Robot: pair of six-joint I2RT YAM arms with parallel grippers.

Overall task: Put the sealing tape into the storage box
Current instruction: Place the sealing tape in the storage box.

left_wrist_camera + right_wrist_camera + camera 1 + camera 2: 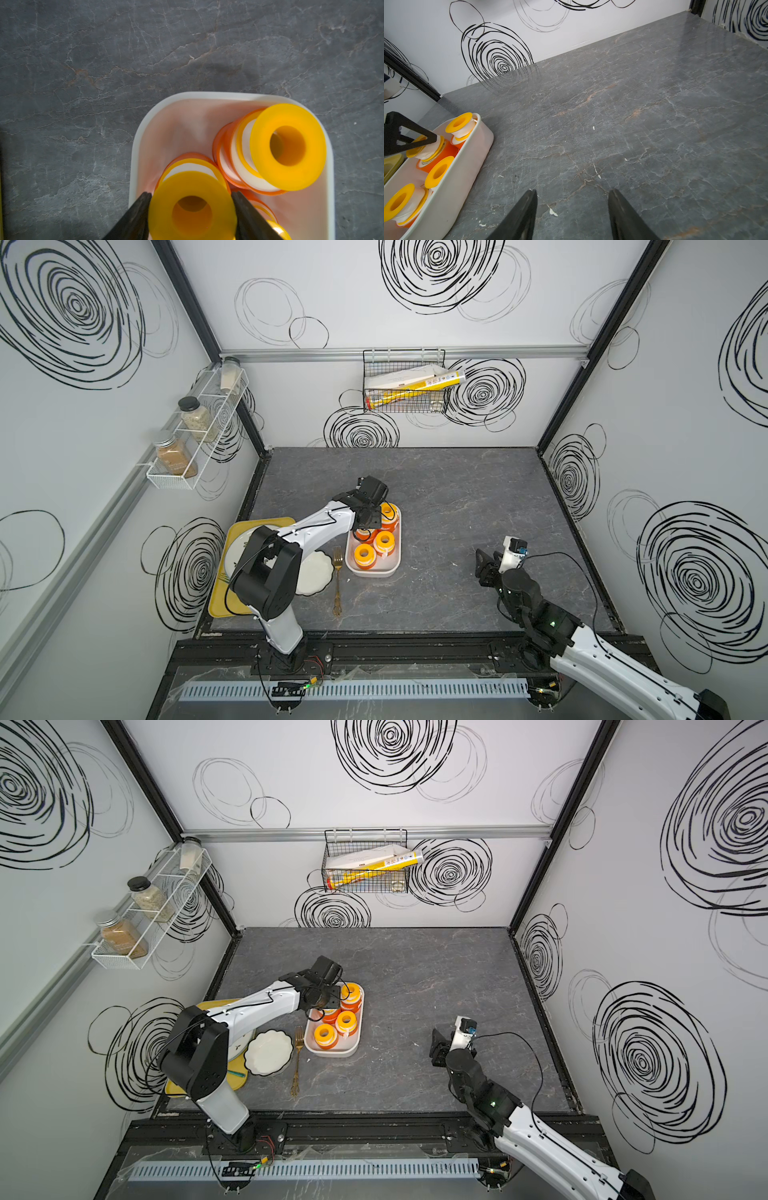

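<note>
Our left claw (191, 193) releases a small white tape roll on a yellow plastic spool (193, 185) inside the white rounded plastic storage tub (207, 95); more spooled rolls (262, 164) stand just beside it. Our right claw (572, 190) hangs spread over grey marbled tabletop (633, 104).

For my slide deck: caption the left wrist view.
Left gripper releases a yellow-spooled tape roll inside the storage box, beside stacked rolls.
</note>
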